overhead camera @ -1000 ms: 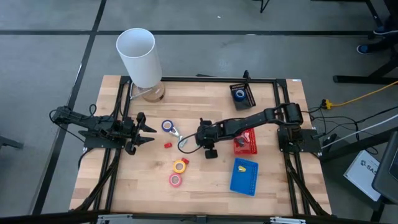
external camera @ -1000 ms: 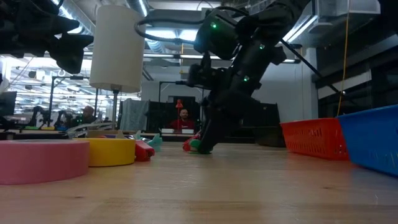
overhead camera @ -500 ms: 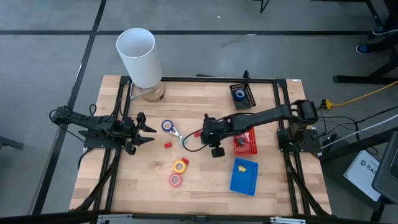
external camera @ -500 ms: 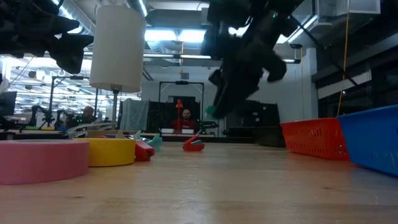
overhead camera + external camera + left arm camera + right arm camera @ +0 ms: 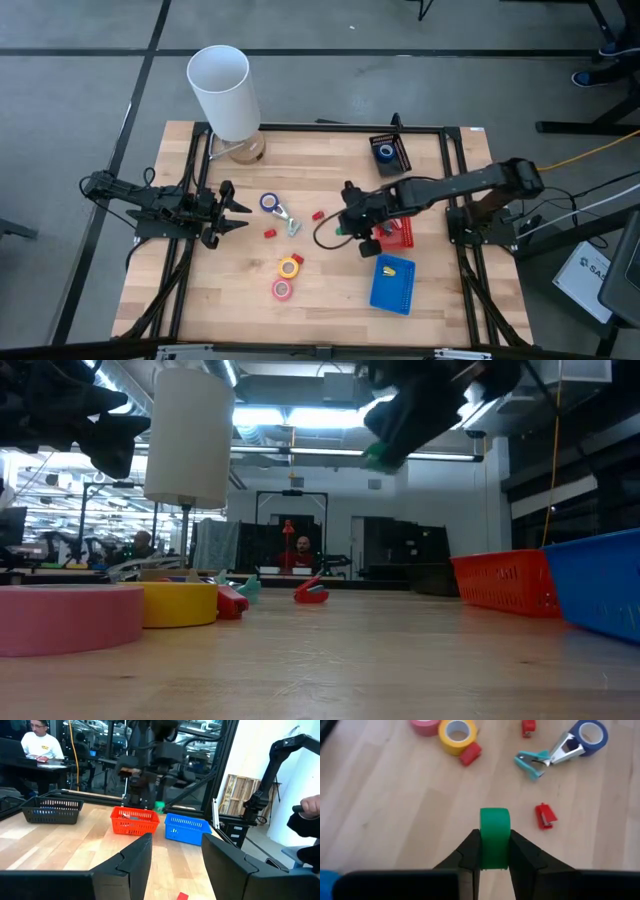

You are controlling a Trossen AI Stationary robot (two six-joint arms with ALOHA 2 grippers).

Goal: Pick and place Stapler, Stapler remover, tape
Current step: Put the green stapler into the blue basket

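My right gripper [image 5: 344, 229] is shut on a small green stapler [image 5: 494, 835], high above the table's middle, next to the red basket [image 5: 398, 236]. The green stapler also shows in the low view [image 5: 375, 457]. On the table lie red mini staplers [image 5: 318, 214] [image 5: 269, 233], a teal stapler remover [image 5: 292, 226], a silver one [image 5: 281, 211] against a blue tape roll [image 5: 268, 202], a yellow tape roll [image 5: 289, 267] and a pink tape roll [image 5: 283, 289]. My left gripper [image 5: 243, 210] waits open at the table's left. My right gripper pinches the green stapler by its two flat sides [image 5: 494, 854] between the two fingers [image 5: 470, 852]. The fingers slant down from the table's right. The stapler's rounded end sticks out beyond the fingertips, and it is lifted well clear of the table.
A blue basket [image 5: 393, 290] sits at the near right. A black basket [image 5: 398, 160] with another blue tape roll [image 5: 385, 153] is at the far right. A tall white cylinder [image 5: 225, 90] stands at the far left corner. People sit in the room beyond the table.
My right gripper has risen from the table's middle with the green stapler and drifted toward the right edge, up to the red basket. The stapler is now lifted clear. The red stapler beside it has stayed on the wood.
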